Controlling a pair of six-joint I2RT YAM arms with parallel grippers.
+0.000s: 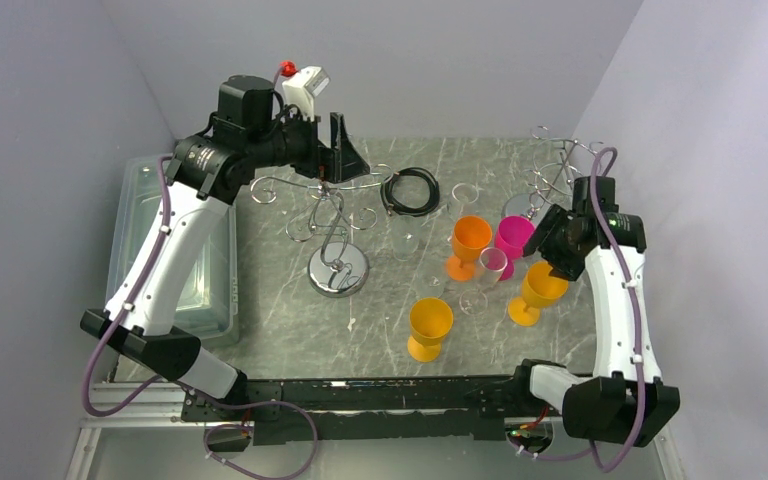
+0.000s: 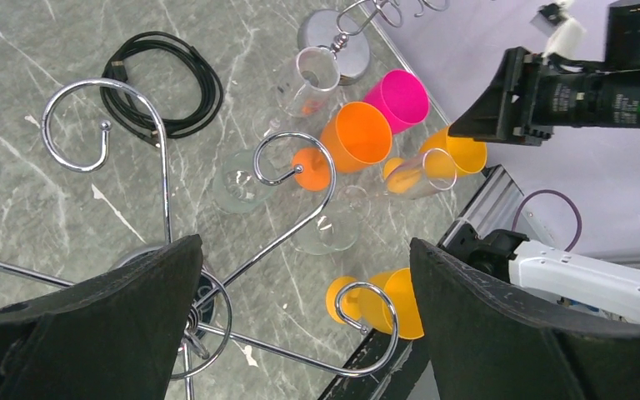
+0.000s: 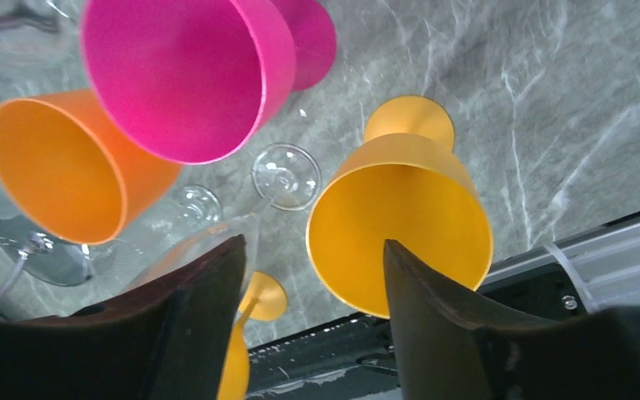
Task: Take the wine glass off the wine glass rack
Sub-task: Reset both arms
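Wine glass rack (image 1: 337, 268) hooks look bare, clear glasses (image 1: 490, 268) stand on table (image 1: 280, 330). Left gripper (image 2: 304, 250) spread wide above rack, right gripper (image 3: 312, 246) spread, empty. Looks nearly finished.

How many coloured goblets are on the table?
4: pink goblet beside orange goblet, right yellow goblet by the right gripper, front yellow goblet standing apart.

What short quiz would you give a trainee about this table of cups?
1. True or false: the pink goblet lies on its side.
2. Whose fingers hang over the wine glass rack? A) left arm's B) right arm's
3. How many coloured goblets stand on the table?
Key: 1 false, it stands upright. 2 A, the left fingers, spread open. 3 four: pink, orange goblet, two yellow goblets.
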